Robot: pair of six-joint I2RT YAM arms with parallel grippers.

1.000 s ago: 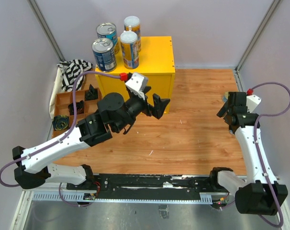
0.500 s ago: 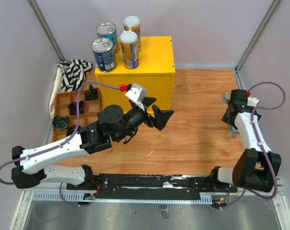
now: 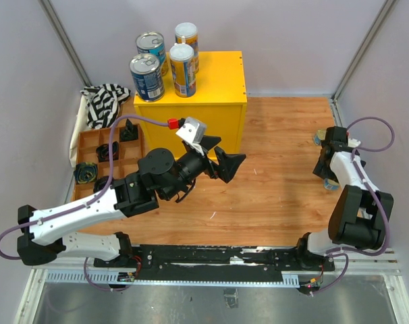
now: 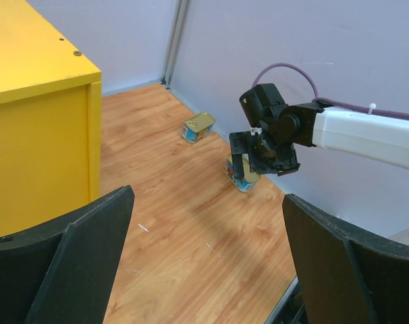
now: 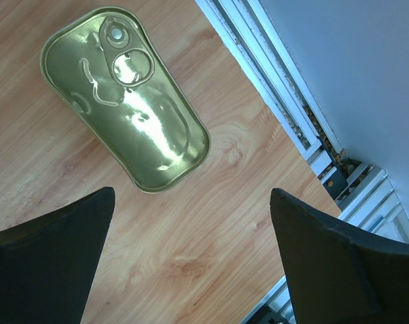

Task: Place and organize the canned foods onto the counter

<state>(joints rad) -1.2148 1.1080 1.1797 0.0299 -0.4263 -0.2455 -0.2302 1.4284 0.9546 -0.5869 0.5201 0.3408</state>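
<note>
Four of the six are already up on the counter. The two wide blue cans and the two slim cans stand bunched at its far left corner, in the upper left of the overhead view. What's left are the flat ones, both lying lid-up on the table at the far right, near the wall. The right gripper hangs just over one gold tin with its fingers spread wide and nothing between them. In its own camera the tin sits towards the upper left, not squarely between the fingers. The other gold tin lies a little beyond it, towards the back wall. The left gripper is out over the middle of the table in front of the counter, also wide apart and holding nothing. So I'd say the step in hand is the pick-up of that first tin. The next move looks to need the right gripper centred over the tin, fingers lined up across its narrow width, then lowered right to the wood before closing, since so shallow a tin gives little edge to catch.
</note>
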